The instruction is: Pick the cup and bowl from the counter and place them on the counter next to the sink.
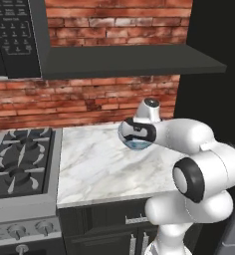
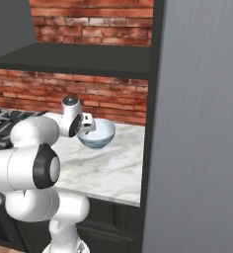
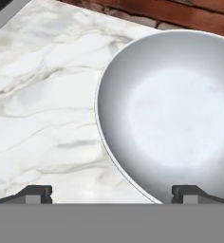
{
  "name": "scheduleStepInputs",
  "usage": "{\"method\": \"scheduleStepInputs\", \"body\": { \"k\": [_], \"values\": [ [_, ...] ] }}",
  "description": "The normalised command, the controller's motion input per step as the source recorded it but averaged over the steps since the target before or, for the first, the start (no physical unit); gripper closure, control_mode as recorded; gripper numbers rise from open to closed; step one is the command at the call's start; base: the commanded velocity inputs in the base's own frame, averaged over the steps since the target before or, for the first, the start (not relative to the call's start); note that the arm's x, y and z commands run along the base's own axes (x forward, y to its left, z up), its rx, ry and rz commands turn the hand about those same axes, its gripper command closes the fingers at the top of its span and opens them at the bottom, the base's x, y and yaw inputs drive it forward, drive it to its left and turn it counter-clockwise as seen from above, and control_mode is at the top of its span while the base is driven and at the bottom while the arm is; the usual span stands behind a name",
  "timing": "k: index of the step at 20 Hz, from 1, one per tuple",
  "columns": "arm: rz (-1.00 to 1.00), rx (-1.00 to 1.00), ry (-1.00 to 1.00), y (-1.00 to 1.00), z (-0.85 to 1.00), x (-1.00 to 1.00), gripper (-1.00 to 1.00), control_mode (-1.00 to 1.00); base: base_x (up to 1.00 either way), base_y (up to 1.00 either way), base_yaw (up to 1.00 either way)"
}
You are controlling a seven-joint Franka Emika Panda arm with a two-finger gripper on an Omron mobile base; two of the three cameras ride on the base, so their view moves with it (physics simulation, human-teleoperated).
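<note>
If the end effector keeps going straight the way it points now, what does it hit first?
Most likely the bowl. The open end effector straddles the bowl's near rim: one fingertip is over the bowl, the other over bare counter. How much gap remains is unclear.

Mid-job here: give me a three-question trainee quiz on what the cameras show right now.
1. True or false: the gripper is clamped on the bowl.
2. What appliance adjoins the counter in the left base view? A) sink B) stove C) dishwasher
3. In the hand view, which part of the bowl lies between the fingertips?

Key
1. False: jaws open, with the bowl below.
2. B
3. Its near rim; one tip is over marble, the other over the bowl's inside.
</note>
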Motion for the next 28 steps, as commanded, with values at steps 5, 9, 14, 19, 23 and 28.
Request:
{"method": "scheduleStepInputs", "body": {
  "k": [5, 9, 14, 19, 23, 28],
  "values": [
    [0.00, 0.00, 0.04, 0.00, -0.17, 0.56, -1.00, -1.00, 0.00, 0.00, 0.00],
    [0.00, 0.00, 0.00, 0.00, -0.36, 0.26, -1.00, -1.00, 0.00, 0.00, 0.00],
    [0.00, 0.00, 0.00, 0.05, -0.26, 0.07, -1.00, -1.00, 0.00, 0.00, 0.00],
    [0.01, 0.00, -0.01, 0.32, 0.00, -0.12, -1.00, -1.00, 0.00, 0.00, 0.00],
    [0.00, 0.00, -0.02, 0.15, -0.01, -0.01, -1.00, -1.00, 0.00, 0.00, 0.00],
    [0.00, 0.00, 0.00, -0.01, -0.04, 0.03, -1.00, -1.00, 0.00, 0.00, 0.00]
  ]
}}
